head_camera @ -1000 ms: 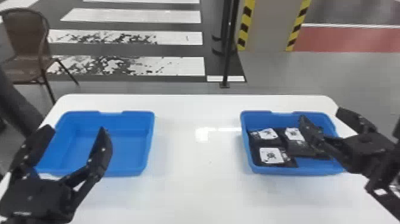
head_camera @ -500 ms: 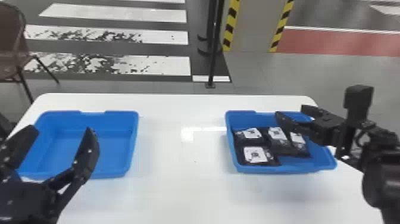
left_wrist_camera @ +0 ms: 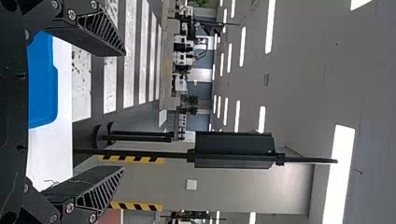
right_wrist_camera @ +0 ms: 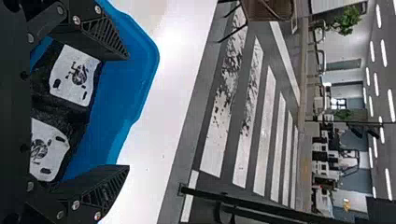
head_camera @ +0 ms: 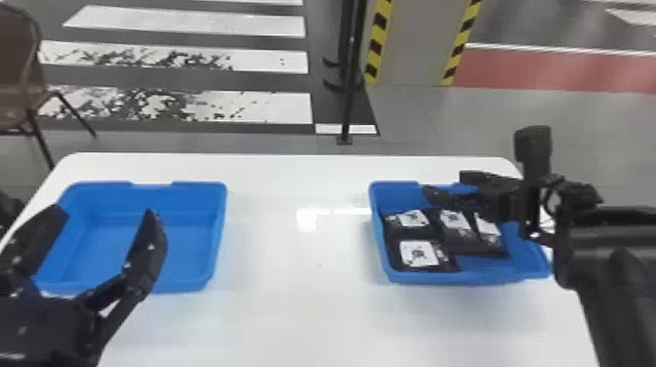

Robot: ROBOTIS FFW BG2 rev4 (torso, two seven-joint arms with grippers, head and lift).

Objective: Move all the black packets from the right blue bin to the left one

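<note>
Floor: spreads behind everything, crossed by white stripes.
Pillar: stands beyond the far edge, striped yellow and black down both sides.
Surface: bears both bins, set well apart.
Post: rises past the far edge, level with the gap between bins; seems no hindrance to a low crossing.
Chair: sits past the surface's far left corner, out of the way.
Right arm: comes in from the right, screening part of the right bin's far side and right rim; could brush that rim when reaching lower.
Left bin: shows bare blue bottom, with no packet delivered; looks like the very start of the job.
Right bin: holds every packet in sight, so probably the whole transfer left to do.
Left gripper: waits in front of the left bin in the head view, with fingers spread and nothing between.
Right gripper: hangs over the right bin, with fingers spread wide, pinching nothing; needs lowering onto one packet next.
Packets: lie at least four together in the right bin, some touching or overlapping; may drag a neighbour along when lifted.
White labels: face up on the packets.
</note>
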